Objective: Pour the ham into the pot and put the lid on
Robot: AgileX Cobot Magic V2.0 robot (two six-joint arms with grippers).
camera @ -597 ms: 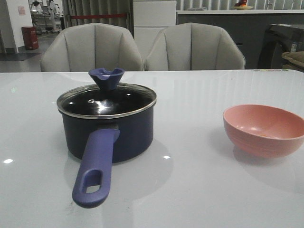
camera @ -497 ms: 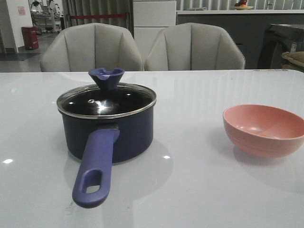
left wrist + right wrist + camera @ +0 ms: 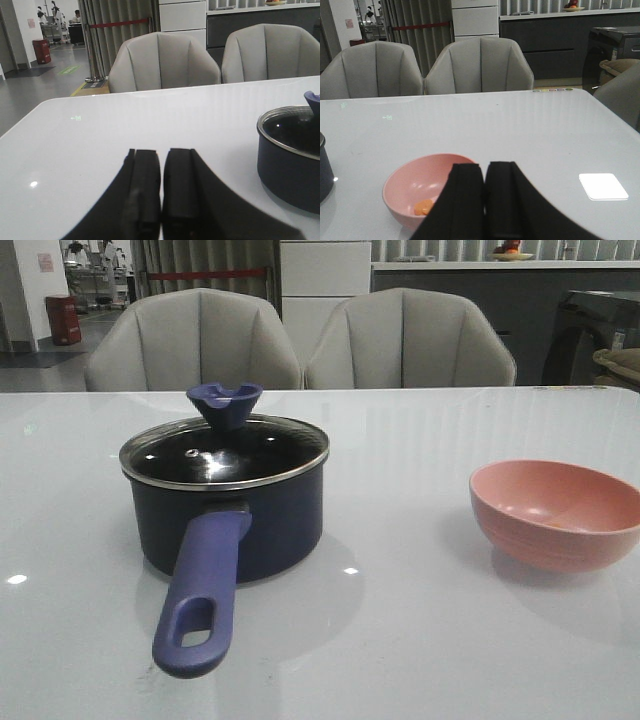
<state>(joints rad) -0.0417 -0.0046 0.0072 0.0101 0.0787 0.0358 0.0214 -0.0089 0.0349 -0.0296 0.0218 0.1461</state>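
The pot (image 3: 228, 510) stands on the white table (image 3: 400, 640) with the lid (image 3: 224, 448) seated on its rim, well to the left of the pink bowl (image 3: 556, 512). A piece of ham (image 3: 424, 206) lies inside that bowl. Both the left gripper (image 3: 161, 200) and right gripper (image 3: 485, 200) are clenched on nothing, fingers pressed together, clear of the pot

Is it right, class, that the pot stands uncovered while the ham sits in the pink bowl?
Not quite: the pot is covered, with the lid resting on it, as the front view shows. The ham does sit in the pink bowl.
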